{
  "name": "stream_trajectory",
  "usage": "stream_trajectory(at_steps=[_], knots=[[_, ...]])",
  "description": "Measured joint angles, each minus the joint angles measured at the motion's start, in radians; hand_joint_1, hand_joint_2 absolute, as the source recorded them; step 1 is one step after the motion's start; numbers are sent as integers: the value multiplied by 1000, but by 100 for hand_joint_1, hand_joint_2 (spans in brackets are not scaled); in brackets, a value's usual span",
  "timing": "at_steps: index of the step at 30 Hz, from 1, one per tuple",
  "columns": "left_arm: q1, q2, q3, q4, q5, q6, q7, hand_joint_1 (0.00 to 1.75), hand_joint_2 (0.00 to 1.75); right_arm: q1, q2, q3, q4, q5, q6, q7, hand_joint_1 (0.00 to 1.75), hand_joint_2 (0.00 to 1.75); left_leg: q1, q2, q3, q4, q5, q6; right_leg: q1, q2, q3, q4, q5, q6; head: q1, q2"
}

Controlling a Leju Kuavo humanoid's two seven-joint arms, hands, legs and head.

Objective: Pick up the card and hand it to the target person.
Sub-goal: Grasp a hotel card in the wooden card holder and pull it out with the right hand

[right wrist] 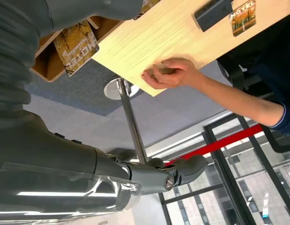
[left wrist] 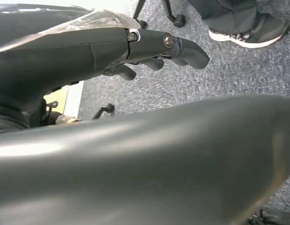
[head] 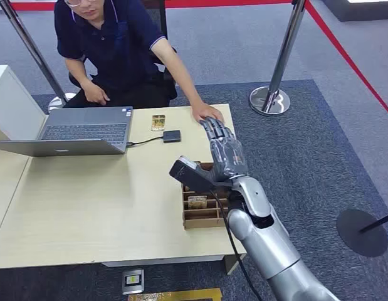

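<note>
One card (right wrist: pixel 77 46) half hidden in box (right wrist: pixel 44 65)

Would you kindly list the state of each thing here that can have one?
Laptop: open, on the table.
Wooden box: open-topped, a card inside.
Right robot hand: fingers extended over the box, holding nothing.
Left robot hand: hanging, nothing in it.
Person's hand: resting on the table.

I see wood table (head: pixel 88 207) on grey carpet. On it: open laptop (head: pixel 83 132) at far left, cable to small dark box (head: pixel 171 136), card (head: pixel 158 121) just beside box, brown tray (head: pixel 201 213) at near right edge, person's hand (head: pixel 207 113) resting on far right corner.
</note>
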Motion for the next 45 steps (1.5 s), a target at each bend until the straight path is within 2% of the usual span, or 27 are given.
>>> stream_trajectory(at_steps=[4,8,15,28,38,45], knots=[[0,0,0,1,0,3,5,0,0,-12,-2,5,24,0,0,17,21,175,0,0,0,0,0,0,0,0,0,0,0,0,0,0],[0,0,0,2,0,4,8,0,0,-19,-7,5,46,0,0,26,54,175,0,0,0,0,0,0,0,0,0,0,0,0,0,0],[0,1,1,4,-1,5,10,0,0,-29,-14,5,75,-1,0,41,77,175,0,0,0,0,0,0,0,0,0,0,0,0,0,0],[1,1,5,4,0,5,11,0,0,-34,-17,5,100,0,0,58,75,175,0,0,0,0,0,0,0,0,0,0,0,0,0,0],[1,1,5,4,0,5,11,0,0,-34,-36,5,103,12,-3,103,69,175,0,0,0,0,0,0,0,0,0,0,0,0,0,0],[1,1,6,4,0,4,9,0,0,-28,-51,5,116,20,-8,117,71,175,0,0,0,0,0,0,0,0,0,0,0,0,0,0]])
